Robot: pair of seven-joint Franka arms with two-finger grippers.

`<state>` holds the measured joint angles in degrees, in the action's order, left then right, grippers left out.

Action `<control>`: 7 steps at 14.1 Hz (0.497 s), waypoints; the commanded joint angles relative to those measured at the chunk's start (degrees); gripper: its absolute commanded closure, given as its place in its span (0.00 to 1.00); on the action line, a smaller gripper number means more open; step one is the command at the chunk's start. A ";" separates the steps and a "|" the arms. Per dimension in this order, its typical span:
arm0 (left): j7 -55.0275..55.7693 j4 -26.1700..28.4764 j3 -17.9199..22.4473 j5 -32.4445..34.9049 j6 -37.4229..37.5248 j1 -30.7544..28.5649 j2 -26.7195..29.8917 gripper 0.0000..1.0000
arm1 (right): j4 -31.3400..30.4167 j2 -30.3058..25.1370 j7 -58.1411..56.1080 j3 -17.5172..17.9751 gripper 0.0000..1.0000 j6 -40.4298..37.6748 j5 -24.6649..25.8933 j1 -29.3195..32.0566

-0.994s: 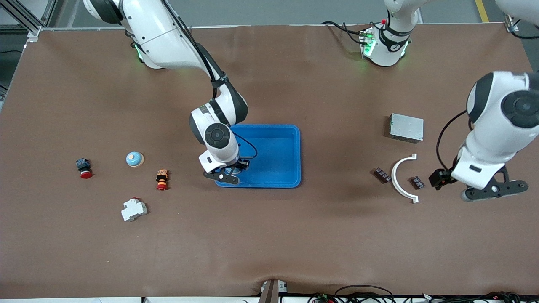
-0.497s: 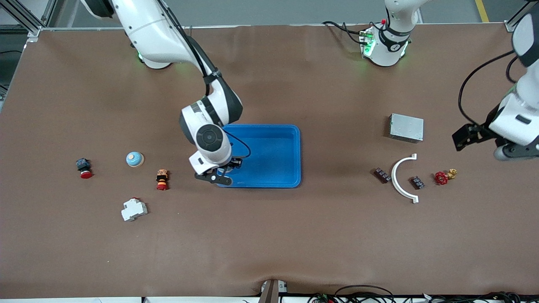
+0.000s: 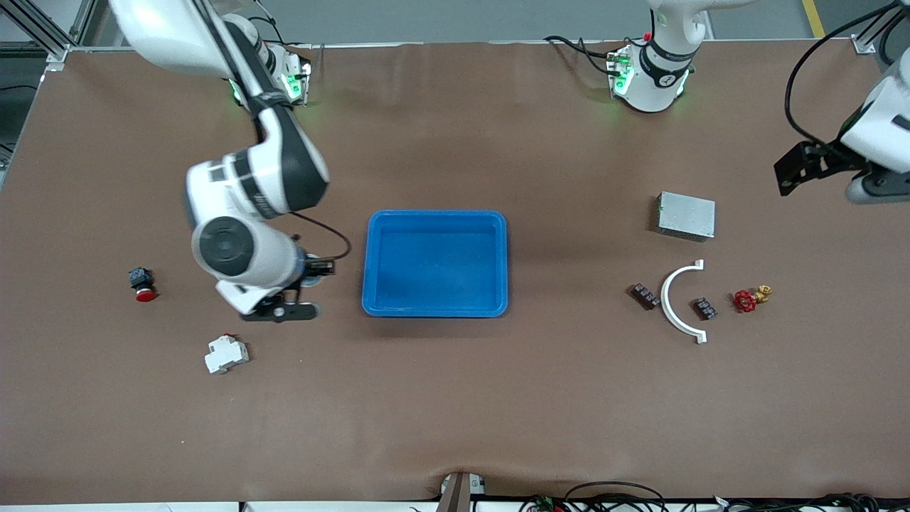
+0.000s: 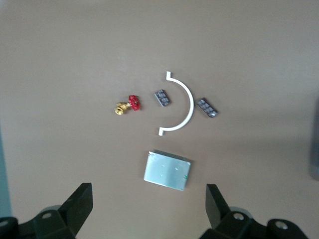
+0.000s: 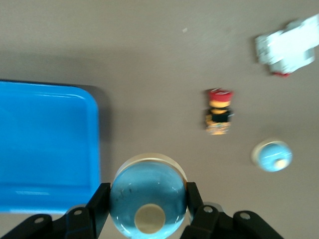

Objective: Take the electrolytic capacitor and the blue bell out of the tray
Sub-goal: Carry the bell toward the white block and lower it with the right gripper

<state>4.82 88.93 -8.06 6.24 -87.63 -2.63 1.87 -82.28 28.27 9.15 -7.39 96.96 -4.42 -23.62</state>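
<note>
My right gripper (image 3: 297,288) is shut on a blue dome bell (image 5: 148,196) with a cream button. It is over the bare table beside the blue tray (image 3: 435,216), toward the right arm's end. A second blue bell (image 5: 271,156) lies on the table; in the front view the right arm hides it. My left gripper (image 3: 876,189) is open and empty (image 4: 148,209), up over the left arm's end of the table, above the silver box (image 4: 167,171). I cannot make out a capacitor.
The tray holds nothing. A red-and-orange button (image 5: 219,112), a white breaker (image 3: 226,353) and a red push-button (image 3: 142,284) lie near the right gripper. A silver box (image 3: 686,215), a white arc (image 3: 679,299), two dark blocks (image 3: 645,295) and a red valve (image 3: 746,300) lie toward the left arm's end.
My right gripper has moved from over the tray toward the right arm's end with the bell in it. My left gripper has risen away from the red valve, which stays on the table.
</note>
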 commanded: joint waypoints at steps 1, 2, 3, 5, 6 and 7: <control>-0.70 2.66 2.35 -2.81 2.89 0.61 4.45 0.00 | 0.02 -1.63 -13.67 0.80 0.91 -1.42 1.42 6.63; -0.69 2.39 2.35 -2.99 3.42 0.44 4.80 0.00 | -0.07 -1.72 -18.59 0.80 0.91 -1.42 1.43 9.27; -0.69 2.13 2.26 -3.08 3.69 0.35 4.89 0.00 | -0.07 -1.73 -23.34 0.72 0.91 -1.42 2.04 11.13; -0.61 2.39 2.00 -4.13 3.78 0.26 5.77 0.00 | 0.10 -1.46 -29.77 0.71 0.91 -0.98 3.18 15.52; -0.60 2.48 2.00 -4.39 3.78 0.26 5.95 0.00 | 0.28 -1.20 -33.63 0.80 0.91 -0.63 3.18 17.71; -0.52 2.39 1.91 -4.40 3.78 0.26 5.86 0.00 | 0.36 -0.94 -38.11 0.80 0.91 0.24 3.45 19.82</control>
<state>4.64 90.17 -6.24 3.01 -84.15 -2.45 6.34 -82.07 27.32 -22.60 -7.86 96.43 -2.19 -7.50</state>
